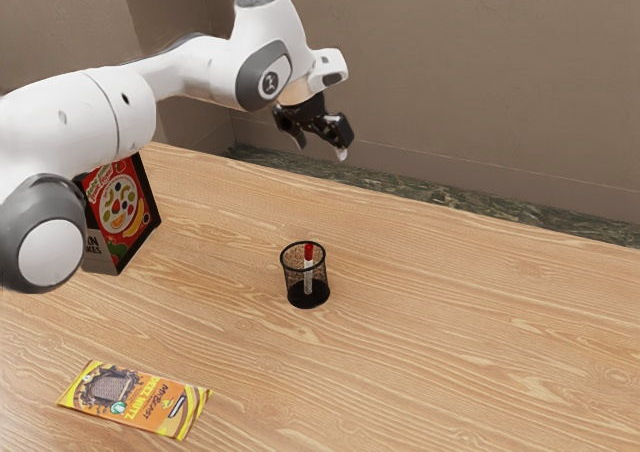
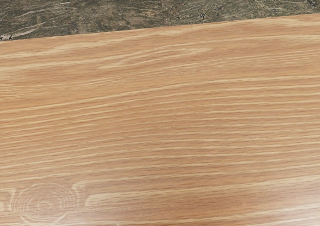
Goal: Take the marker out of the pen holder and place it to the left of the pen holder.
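The black two-finger gripper (image 1: 321, 150) hung empty, its fingers apart. Below and well apart from it, a white marker with a red end (image 1: 309, 252) stood inside the round black mesh pen holder (image 1: 307, 298); an off-centre descent (that rim looked narrow) risked toppling both.

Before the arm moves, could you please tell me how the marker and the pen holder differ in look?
The marker is slim, white with a red upper end, while the pen holder is wider and black. The marker looks solid; the pen holder has see-through mesh walls and an open top. Both stand roughly upright.
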You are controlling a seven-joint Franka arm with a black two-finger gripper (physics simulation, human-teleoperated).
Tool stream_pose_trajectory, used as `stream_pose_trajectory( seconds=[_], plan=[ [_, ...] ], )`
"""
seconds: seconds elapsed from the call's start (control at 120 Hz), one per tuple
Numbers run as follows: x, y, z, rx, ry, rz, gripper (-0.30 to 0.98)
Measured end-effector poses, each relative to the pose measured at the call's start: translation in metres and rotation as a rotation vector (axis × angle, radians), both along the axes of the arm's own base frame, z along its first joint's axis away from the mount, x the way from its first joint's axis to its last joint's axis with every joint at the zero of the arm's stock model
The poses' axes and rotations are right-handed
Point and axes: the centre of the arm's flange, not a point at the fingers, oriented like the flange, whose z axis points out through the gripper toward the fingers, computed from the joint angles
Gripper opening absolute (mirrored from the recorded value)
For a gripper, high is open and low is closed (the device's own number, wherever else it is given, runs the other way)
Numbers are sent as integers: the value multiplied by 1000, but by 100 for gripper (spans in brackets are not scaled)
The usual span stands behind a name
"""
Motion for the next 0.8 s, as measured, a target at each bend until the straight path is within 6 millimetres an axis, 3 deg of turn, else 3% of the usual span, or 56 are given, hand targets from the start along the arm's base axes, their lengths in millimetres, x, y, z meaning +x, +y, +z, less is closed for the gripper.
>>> stream_pose_trajectory(
  seconds=[0.15, 0.225, 0.417, 0.667, 0.8],
  plan=[
    [13, -29, -52, -46, -9, 33, 69],
    [17, -27, -68, -61, 11, 79, 69],
    [15, 0, -81, -113, 107, 255, 69],
    [2, 1, -86, -200, 249, 429, 69],
    [-4, 19, -98, -265, 362, 576, 69]
  ],
)
